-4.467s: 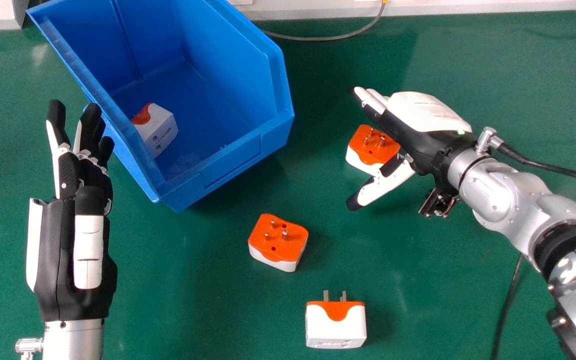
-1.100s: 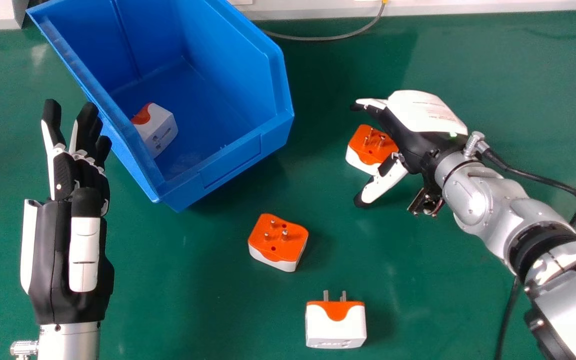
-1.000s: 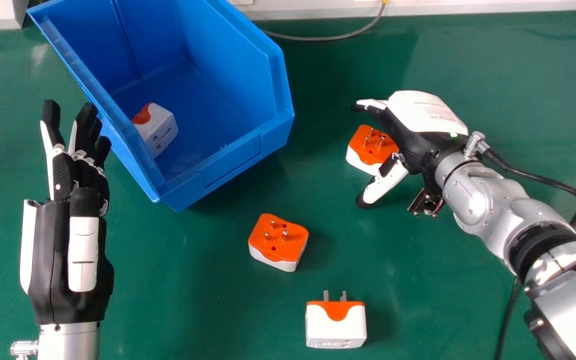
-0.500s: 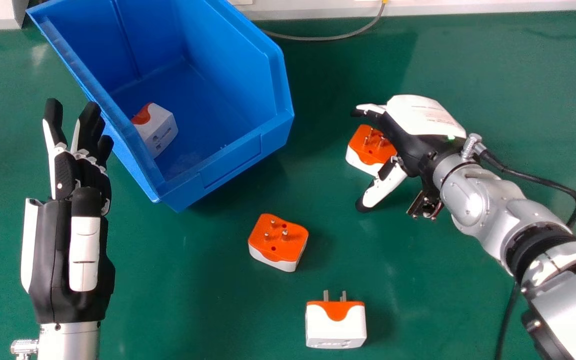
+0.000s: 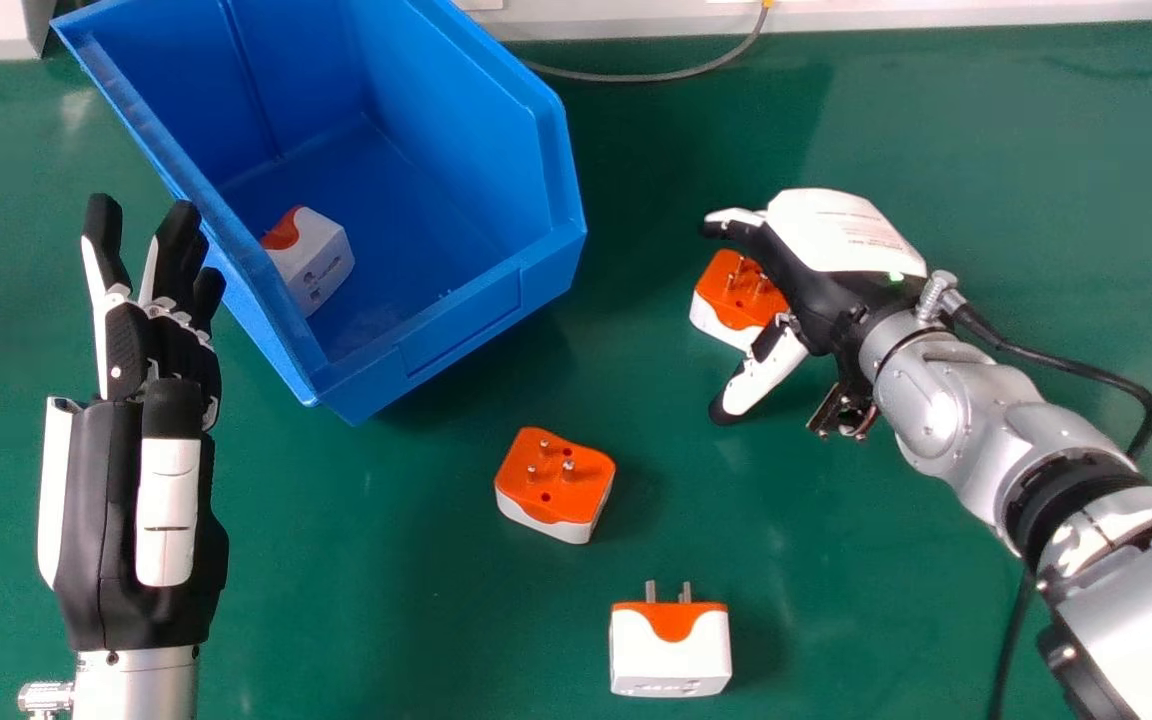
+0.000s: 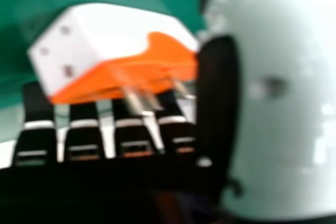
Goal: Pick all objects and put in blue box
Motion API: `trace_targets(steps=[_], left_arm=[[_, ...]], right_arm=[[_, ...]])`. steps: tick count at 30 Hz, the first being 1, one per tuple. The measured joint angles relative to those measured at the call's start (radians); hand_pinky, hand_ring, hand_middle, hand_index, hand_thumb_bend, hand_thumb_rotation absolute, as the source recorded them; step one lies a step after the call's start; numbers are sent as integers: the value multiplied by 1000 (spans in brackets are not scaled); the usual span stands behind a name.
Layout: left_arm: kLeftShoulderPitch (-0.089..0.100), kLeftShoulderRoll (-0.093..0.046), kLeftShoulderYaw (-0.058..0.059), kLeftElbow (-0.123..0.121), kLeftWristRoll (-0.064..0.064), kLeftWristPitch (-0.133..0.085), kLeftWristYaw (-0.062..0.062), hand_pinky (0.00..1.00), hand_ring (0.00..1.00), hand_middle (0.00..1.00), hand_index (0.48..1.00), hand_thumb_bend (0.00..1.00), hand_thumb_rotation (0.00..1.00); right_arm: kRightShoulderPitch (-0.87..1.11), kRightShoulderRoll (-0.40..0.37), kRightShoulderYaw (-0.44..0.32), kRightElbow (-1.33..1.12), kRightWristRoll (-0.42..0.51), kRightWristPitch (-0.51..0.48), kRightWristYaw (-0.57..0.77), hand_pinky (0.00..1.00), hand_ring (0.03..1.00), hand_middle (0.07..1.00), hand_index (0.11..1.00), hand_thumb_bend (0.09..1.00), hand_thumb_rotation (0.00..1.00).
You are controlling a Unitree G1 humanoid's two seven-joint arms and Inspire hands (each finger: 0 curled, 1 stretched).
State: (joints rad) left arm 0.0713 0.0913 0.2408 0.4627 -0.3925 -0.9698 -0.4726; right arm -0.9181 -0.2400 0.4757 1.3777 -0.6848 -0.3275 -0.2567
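In the head view my right hand hovers at an orange and white plug adapter, its relaxed fingers beyond the adapter and its thumb on the near side, not closed on it. The right hand view has that adapter in front of my right hand's fingers. A second adapter lies pins up near the middle, and a third lies on its side nearer the front. Inside the blue box rests another adapter. My left hand is left of the box's near corner, fingers straight and holding nothing.
The green table carries everything. A thin grey cable runs along its back edge, right of the box. A black cable hangs from my right wrist.
Since the oldest frame my right hand's fingers have bent a little more, its thumb has drawn in, and its forearm has shifted left. The left hand has moved slightly left. The adapters lie as before.
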Motion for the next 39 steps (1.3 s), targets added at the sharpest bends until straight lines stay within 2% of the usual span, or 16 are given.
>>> trace_targets(steps=[1,12,13,14,16,18,23,28,39], left_arm=[[0,0,0,0,0,0,0,1000,993,976,953,766,866],[-1,0,1,3,-2,2,-3,1000,993,976,953,762,864],[-2,0,1,6,-2,2,-3,1000,993,976,952,761,864],[-3,0,1,9,-1,2,-3,1000,993,976,952,761,864],[-6,0,1,13,0,1,-2,1000,993,976,952,761,864],[-10,0,1,17,0,1,-3,1000,993,976,952,758,864],[-16,0,2,25,-1,1,-3,1000,992,976,952,755,864],[-16,0,2,25,0,1,-3,1000,993,976,952,751,864],[-16,0,2,26,-2,0,-7,1000,994,977,952,746,865]], right_arm=[[1,0,0,0,0,0,-6,654,720,744,737,888,38],[1,-1,5,0,-23,-11,-65,525,580,640,645,823,3],[1,-2,8,0,-25,-11,-70,514,570,629,615,762,27],[1,-3,10,0,-30,-12,-75,514,570,629,615,762,27],[1,-4,14,0,-37,-12,-85,495,552,591,573,676,37],[1,-6,23,0,-45,-12,-96,487,543,569,558,647,29],[1,-10,32,0,-63,-16,-110,473,525,533,540,604,19],[1,-14,29,0,-63,-32,-112,449,459,501,531,553,7],[0,-15,9,0,-58,-61,-123,435,429,487,518,530,2]])
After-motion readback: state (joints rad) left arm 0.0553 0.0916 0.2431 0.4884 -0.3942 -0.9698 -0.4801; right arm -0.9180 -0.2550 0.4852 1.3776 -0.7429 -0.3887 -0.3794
